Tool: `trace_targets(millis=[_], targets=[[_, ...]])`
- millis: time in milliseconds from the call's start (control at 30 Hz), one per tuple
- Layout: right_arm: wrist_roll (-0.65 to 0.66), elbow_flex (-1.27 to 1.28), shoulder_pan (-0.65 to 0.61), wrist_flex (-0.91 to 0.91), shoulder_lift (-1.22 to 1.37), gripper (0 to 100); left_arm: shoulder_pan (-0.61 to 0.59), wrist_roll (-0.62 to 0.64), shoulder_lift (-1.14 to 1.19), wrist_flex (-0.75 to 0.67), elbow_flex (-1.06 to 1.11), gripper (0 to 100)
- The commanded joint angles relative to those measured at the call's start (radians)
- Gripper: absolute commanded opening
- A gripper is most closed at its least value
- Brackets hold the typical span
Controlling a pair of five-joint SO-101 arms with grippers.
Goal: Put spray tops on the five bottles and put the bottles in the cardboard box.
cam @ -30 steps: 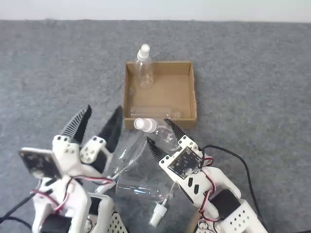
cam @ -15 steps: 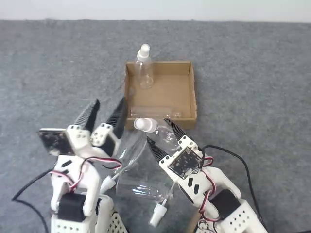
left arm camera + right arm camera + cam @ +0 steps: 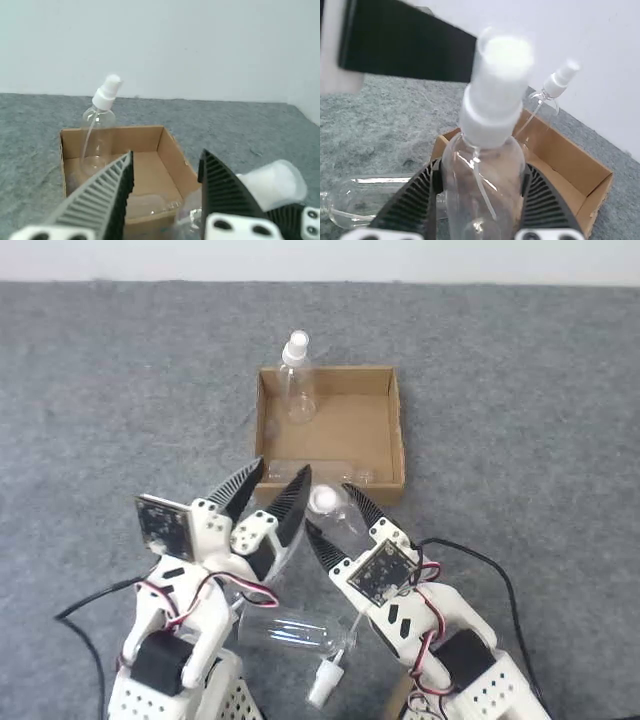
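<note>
We see the right pincer [image 3: 479, 172] clamped on a clear bottle [image 3: 485, 165] that carries a white spray top [image 3: 495, 85], and the bottle stands upright in the grip. From above, that pincer [image 3: 327, 508] sits just at 6 o'clock of the cardboard box [image 3: 398, 430]. The left pincer [image 3: 280, 470] hovers at its 9 o'clock with jaws apart, holding nothing, one finger close beside the held top. In the box, a capped bottle [image 3: 296, 380] stands in the 11 o'clock corner, and another bottle [image 3: 320, 472] lies along the 6 o'clock wall. On the grey worktop [image 3: 520, 390] between the two arms lies a further bottle [image 3: 295, 632] with a spray head [image 3: 326, 678] near its neck. We cannot tell whether that head is seated.
</note>
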Motion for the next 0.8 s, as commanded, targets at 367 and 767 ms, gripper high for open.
trace_targets(millis=[367,767], targets=[[0.014,0.017,0.010,-0.004,-0.024,5.8,0.101,-0.049,-0.012,0.006,-0.012,20],[0.008,0.018,0.010,0.036,-0.024,5.8,-0.095,-0.060,-0.014,0.015,-0.117,20]])
